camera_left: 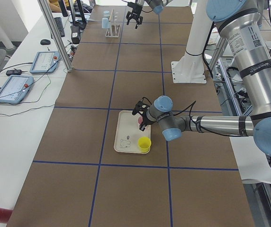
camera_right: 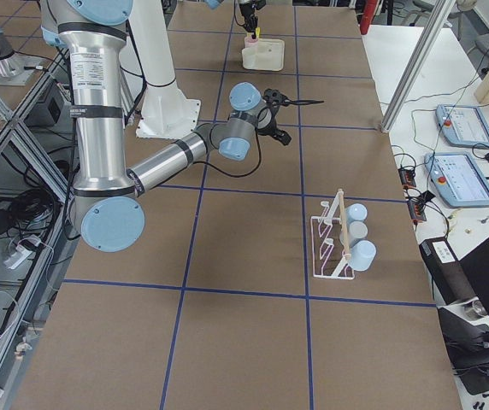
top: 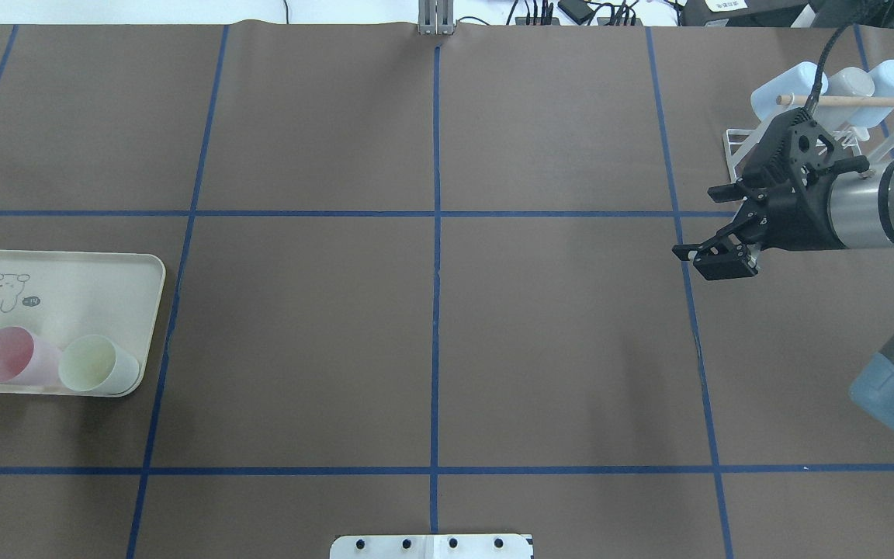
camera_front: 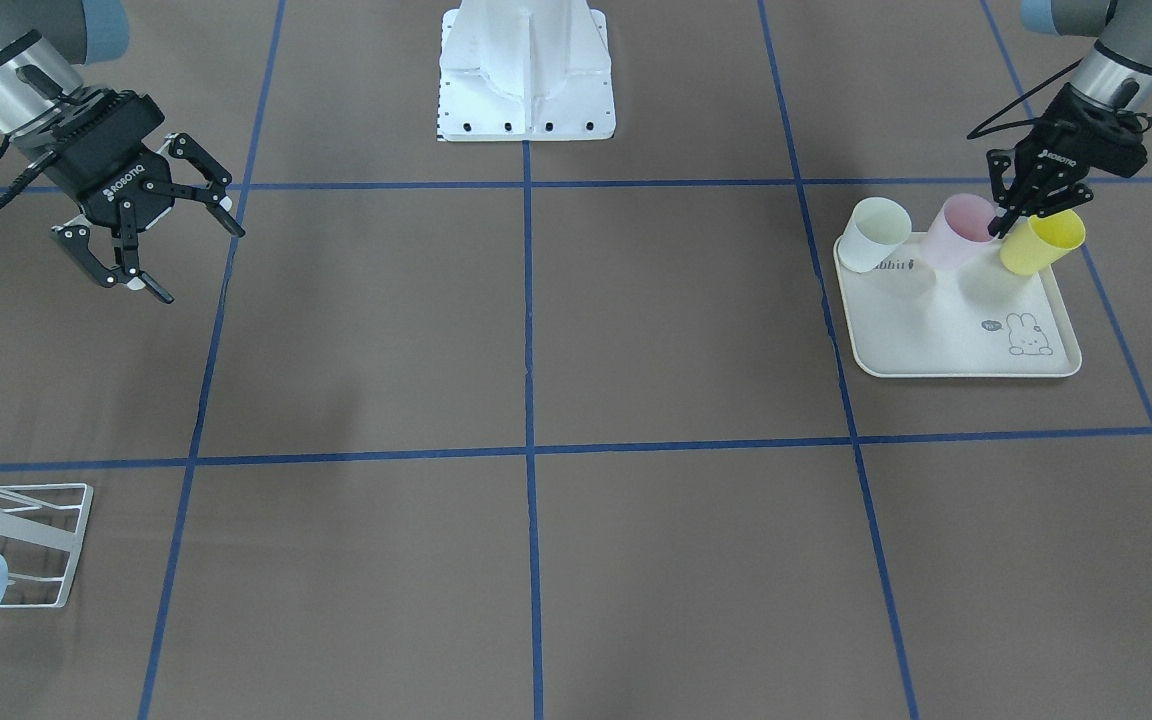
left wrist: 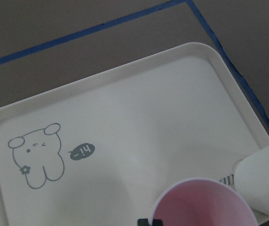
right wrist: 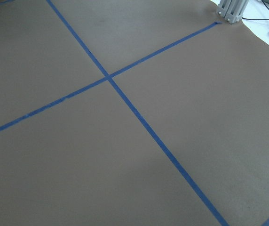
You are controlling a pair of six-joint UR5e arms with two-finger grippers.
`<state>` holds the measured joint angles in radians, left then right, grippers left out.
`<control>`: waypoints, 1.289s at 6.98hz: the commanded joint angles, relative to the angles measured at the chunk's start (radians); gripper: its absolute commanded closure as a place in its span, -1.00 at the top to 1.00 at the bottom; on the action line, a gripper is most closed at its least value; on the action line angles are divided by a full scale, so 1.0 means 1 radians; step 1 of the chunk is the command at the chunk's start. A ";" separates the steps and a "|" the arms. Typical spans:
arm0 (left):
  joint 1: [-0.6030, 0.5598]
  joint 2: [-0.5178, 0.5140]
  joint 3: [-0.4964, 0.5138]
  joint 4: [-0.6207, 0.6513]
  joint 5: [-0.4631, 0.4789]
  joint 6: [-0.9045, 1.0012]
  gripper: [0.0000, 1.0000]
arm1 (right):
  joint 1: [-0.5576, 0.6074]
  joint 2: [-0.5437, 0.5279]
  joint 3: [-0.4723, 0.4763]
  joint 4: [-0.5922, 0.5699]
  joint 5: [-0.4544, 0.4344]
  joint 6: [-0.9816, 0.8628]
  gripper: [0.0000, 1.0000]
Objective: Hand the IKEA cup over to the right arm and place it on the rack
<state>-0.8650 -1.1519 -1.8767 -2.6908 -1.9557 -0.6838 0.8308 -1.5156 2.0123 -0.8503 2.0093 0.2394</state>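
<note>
A pink IKEA cup (camera_front: 961, 232) stands on the cream rabbit-print tray (camera_front: 946, 345), between a white cup (camera_front: 876, 232) and a yellow cup (camera_front: 1041, 242). My left gripper (camera_front: 1006, 224) reaches down at the pink cup's (top: 16, 355) rim, its fingers drawn together on the rim. The left wrist view shows the pink cup's (left wrist: 202, 205) mouth with a black fingertip at its edge. My right gripper (camera_front: 198, 262) hangs open and empty above the table, near the white wire rack (top: 742, 147) with its wooden rod. The rack (camera_front: 36, 530) stands apart from it.
Several light blue cups (top: 835, 89) sit on the rack's prongs. The robot's white base (camera_front: 526, 70) stands at mid-table on the robot's side. Blue tape lines divide the brown table top (camera_front: 536, 330). Tablets and cables lie beyond the table edge (camera_right: 462, 128).
</note>
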 commanded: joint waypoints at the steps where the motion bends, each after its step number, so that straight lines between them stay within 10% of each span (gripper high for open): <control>1: -0.196 0.001 -0.085 0.008 -0.118 0.004 -1.00 | -0.047 0.072 -0.017 0.005 -0.003 0.006 0.99; 9: -0.033 -0.467 -0.211 0.005 -0.283 -0.794 -1.00 | -0.352 0.434 -0.162 0.081 -0.225 0.012 0.98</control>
<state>-0.9677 -1.5231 -2.0925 -2.6895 -2.2523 -1.3844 0.5190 -1.1253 1.8951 -0.8225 1.8414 0.2523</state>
